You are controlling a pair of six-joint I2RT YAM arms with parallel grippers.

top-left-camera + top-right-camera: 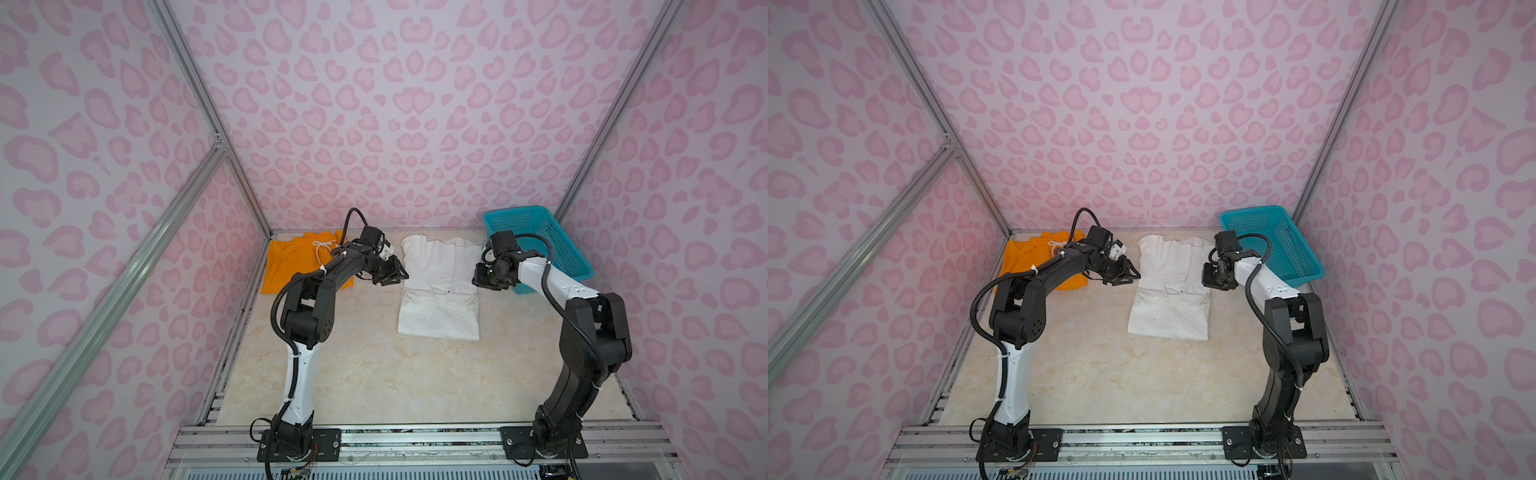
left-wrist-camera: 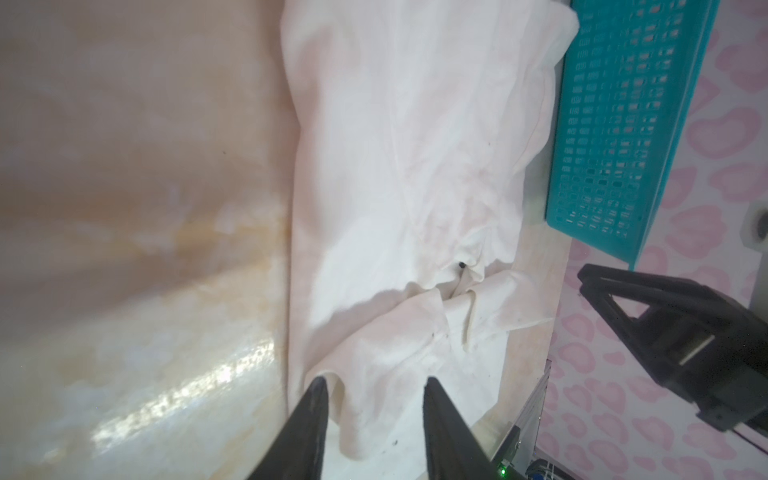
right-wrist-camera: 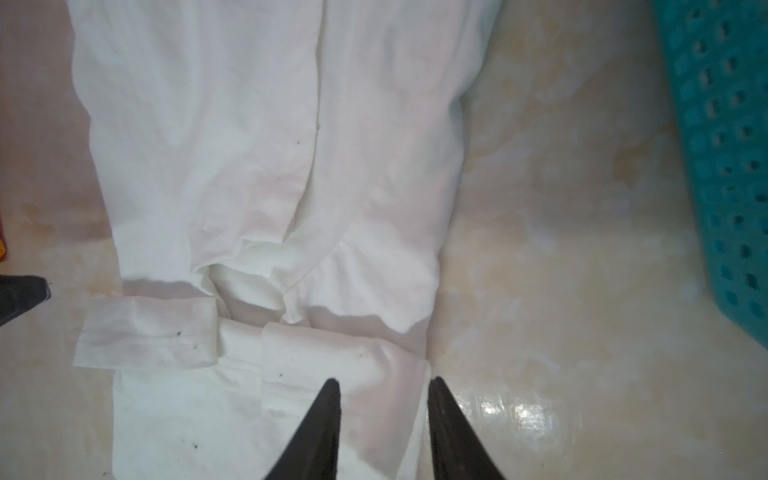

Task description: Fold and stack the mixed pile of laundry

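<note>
A: Which step?
B: Folding the white fabric T-shirt (image 1: 440, 307), which lies on the table (image 1: 374, 374) with its sleeves tucked. The left tool (image 1: 397, 277) and right tool (image 1: 476, 280) flank it, jaws parted, empty.
A: Next?
B: Likely pinch the hem corners and fold toward the collar.

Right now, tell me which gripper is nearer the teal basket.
Right. The right gripper hangs, jaws parted, over the edge of the white T-shirt nearest the teal basket. The left gripper hangs over the opposite edge, with the whole shirt between.
</note>
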